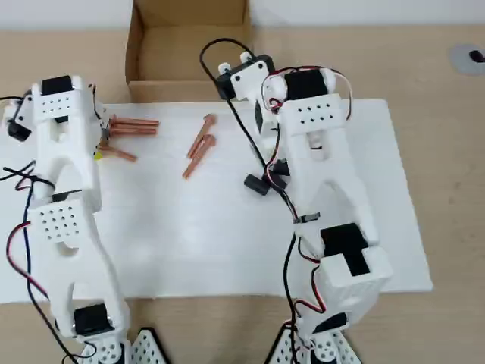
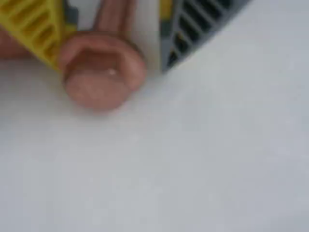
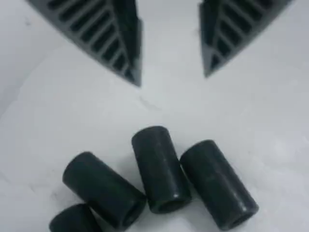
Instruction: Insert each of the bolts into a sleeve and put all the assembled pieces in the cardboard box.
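Note:
Several copper bolts lie on the white mat: a pair (image 1: 133, 125) and one more (image 1: 117, 153) by the left arm, and others (image 1: 200, 144) mid-mat. My left gripper (image 2: 111, 67) is low over the mat. Its yellow finger (image 2: 34, 24) and grey finger (image 2: 193, 29) straddle one bolt (image 2: 101, 67), with a thin gap on the grey side. My right gripper (image 3: 171, 79) stands open just above the mat. Several black sleeves (image 3: 159, 169) lie loose a short way in front of it, and they also show in the high view (image 1: 258, 183). The cardboard box (image 1: 189, 83) stands open at the back.
The white mat (image 1: 189, 243) covers the middle of the wooden table, bare toward the front. Black and red cables (image 1: 250, 152) trail from the right arm across the mat. A round grey fitting (image 1: 470, 57) sits at the far right edge.

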`<action>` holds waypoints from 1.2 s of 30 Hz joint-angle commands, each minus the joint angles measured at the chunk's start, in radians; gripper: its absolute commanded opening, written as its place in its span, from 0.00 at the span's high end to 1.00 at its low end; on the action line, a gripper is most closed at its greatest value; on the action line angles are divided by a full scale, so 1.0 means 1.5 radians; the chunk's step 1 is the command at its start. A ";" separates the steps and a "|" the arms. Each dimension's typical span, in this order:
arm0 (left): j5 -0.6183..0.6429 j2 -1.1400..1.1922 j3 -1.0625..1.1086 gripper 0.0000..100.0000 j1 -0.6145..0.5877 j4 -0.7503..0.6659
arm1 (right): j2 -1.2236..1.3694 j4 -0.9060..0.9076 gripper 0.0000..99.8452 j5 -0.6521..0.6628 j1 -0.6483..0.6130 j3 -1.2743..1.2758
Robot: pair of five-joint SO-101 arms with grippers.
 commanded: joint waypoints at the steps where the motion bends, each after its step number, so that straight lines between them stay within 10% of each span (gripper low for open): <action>1: -0.012 0.024 0.001 0.87 -0.013 0.031 | -0.003 -0.004 0.88 0.004 -0.006 0.002; 5: -0.013 0.023 0.000 1.00 -0.015 0.064 | -0.002 -0.004 0.88 0.003 -0.006 0.002; 23: -0.223 -0.226 -0.243 1.00 0.025 0.153 | -0.002 0.001 0.88 -0.001 -0.006 0.003; 36: -0.633 -0.706 0.267 0.99 0.106 0.149 | -0.003 -0.059 0.88 -0.216 0.034 0.115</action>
